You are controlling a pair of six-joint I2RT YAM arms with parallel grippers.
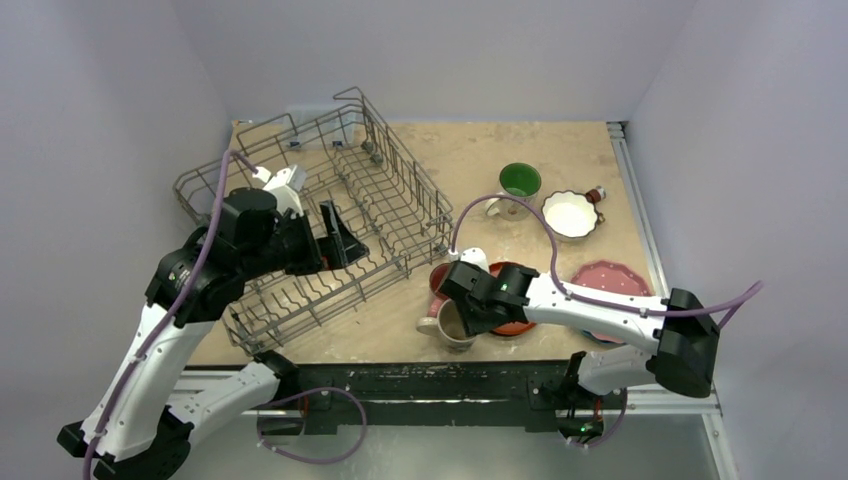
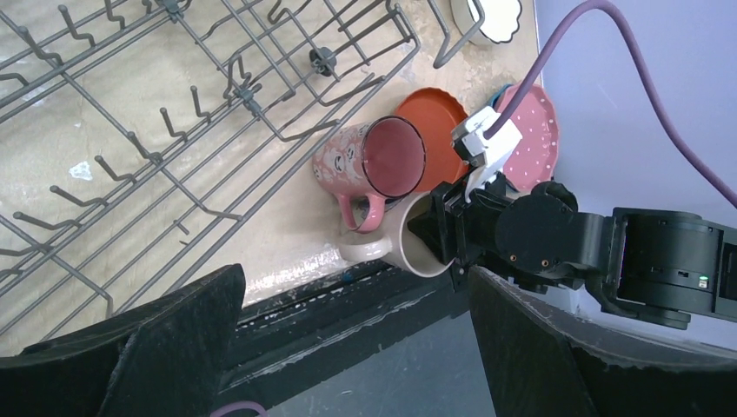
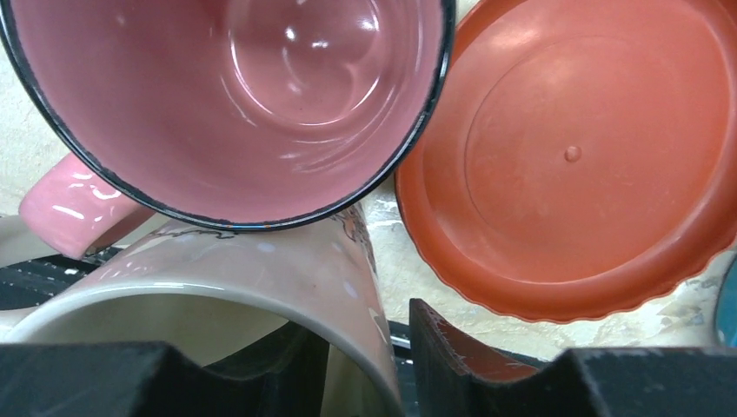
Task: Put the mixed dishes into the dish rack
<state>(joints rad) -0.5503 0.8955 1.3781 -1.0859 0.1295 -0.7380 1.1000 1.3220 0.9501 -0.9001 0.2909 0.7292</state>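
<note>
Right gripper [image 1: 460, 315] stands over the nearest dishes at about five o'clock on the table [image 1: 480, 160]. Left gripper [image 1: 338, 238] hangs above the dish rack [image 1: 395, 205], jaws spread fully apart and holding nothing.

We record the items by size. The rack fills the nine-to-eleven o'clock quarter, skewed to the table edge, and we see no dish in it. All loading therefore remains to be done.

The pink white-dotted plate [image 1: 612, 278] lies flat at four o'clock. The red-orange plate [image 3: 574, 165] lies just beside the mugs. Only a sliver of the blue plate [image 3: 728, 308] shows at its three o'clock side.

The white fluted bowl [image 1: 570, 213] sits at two o'clock. The cream mug with green inside [image 1: 519, 181] stands just beside it, at its ten o'clock.

The pink mug [image 2: 374, 161] and the beige mug [image 2: 400, 248] stand upright and appear to touch, the beige one nearer the arms.

We judge the beige mug is taken first because it is closest and its rim is unobstructed. The thin wall also suits a narrow pinch.

The right gripper's jaws stand partly apart and straddle that wall, one finger inside the beige mug and one outside. We cannot tell whether the pads already bear on it. The mug rests on the table.
</note>
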